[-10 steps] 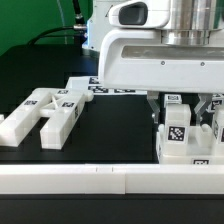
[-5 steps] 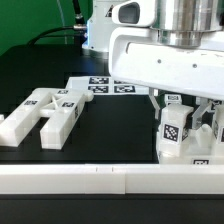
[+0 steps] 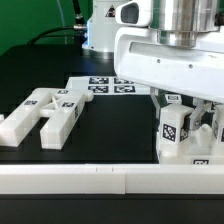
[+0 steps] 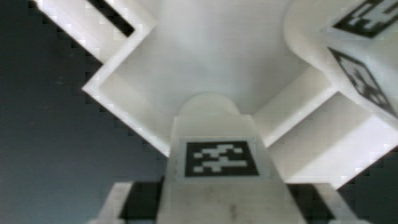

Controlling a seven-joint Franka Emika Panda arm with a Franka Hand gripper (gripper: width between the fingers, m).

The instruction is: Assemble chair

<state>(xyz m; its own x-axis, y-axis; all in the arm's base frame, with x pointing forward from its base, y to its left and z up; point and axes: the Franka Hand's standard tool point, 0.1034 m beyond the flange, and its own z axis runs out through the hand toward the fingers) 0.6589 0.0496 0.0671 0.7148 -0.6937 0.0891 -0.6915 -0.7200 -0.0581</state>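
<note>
Since a second ago the gripper has turned: its broad white body, level before, now slopes down toward the exterior view's right. You will find it low over the upright cluster of chair pieces, which stands at the exterior view's right, close to the white front rail. Its fingers are partly open around a tagged piece among them, most likely gripping it. Wrist view: a tagged bar fills the centre, with white faces on both sides. The slotted seat block lies flat at the left, well apart, unmoved. The marker board lies behind it.
</note>
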